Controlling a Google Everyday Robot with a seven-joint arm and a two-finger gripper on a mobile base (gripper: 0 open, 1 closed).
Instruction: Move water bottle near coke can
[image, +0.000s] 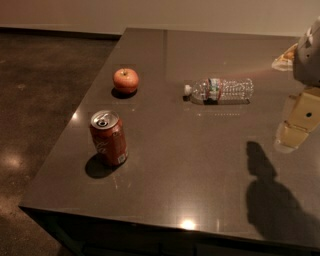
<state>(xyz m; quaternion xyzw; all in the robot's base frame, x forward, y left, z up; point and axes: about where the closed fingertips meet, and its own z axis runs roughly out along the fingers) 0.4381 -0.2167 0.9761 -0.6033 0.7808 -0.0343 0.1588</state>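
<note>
The water bottle (220, 91) lies on its side on the dark table (190, 165), toward the back, with its white cap pointing left. The coke can (108, 137) stands upright near the table's front left, well apart from the bottle. My gripper (295, 130) hangs at the right edge of the view, above the table, to the right of the bottle and a little nearer the front. It holds nothing that I can see and is clear of the bottle.
A red-orange apple (125, 80) sits behind the can, to the left of the bottle. My gripper's other finger shows at the back right, partly behind my arm. The table drops off at its left and front edges to a dark floor.
</note>
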